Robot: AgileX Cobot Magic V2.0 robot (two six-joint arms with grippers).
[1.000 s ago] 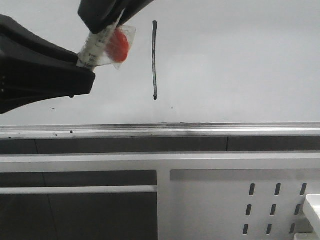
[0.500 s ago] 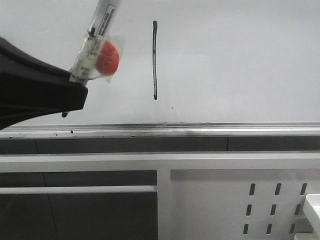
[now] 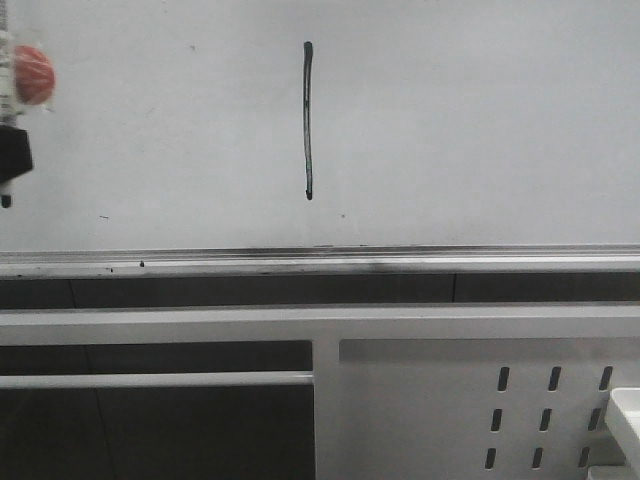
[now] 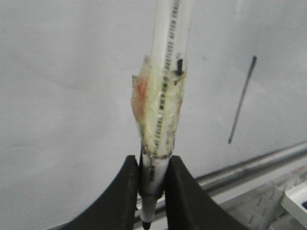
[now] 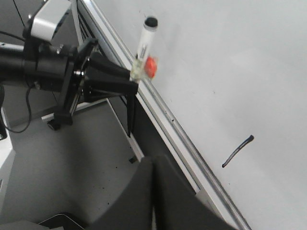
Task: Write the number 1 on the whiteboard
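Observation:
The whiteboard (image 3: 450, 130) fills the upper front view, with its silver rail (image 3: 400, 262) along the lower edge. The number 1 (image 3: 307, 120) is a thin dark vertical stroke on it, also in the left wrist view (image 4: 242, 99) and right wrist view (image 5: 237, 151). My left gripper (image 4: 152, 167) is shut on a white marker pen (image 4: 163, 96) wrapped in tape with a red spot. In the front view only its edge (image 3: 12, 150) shows at far left, away from the stroke. My right gripper (image 5: 154, 165) is shut and empty, well back from the board.
Below the rail is a white frame (image 3: 300, 322) with a perforated metal panel (image 3: 550, 410) at lower right. A white tray corner (image 3: 628, 412) shows at the right edge. The left arm (image 5: 57, 67) reaches toward the board over the grey floor (image 5: 62, 163).
My left gripper with the marker has moved left, away from the stroke, almost out of the front view. The stroke is unchanged.

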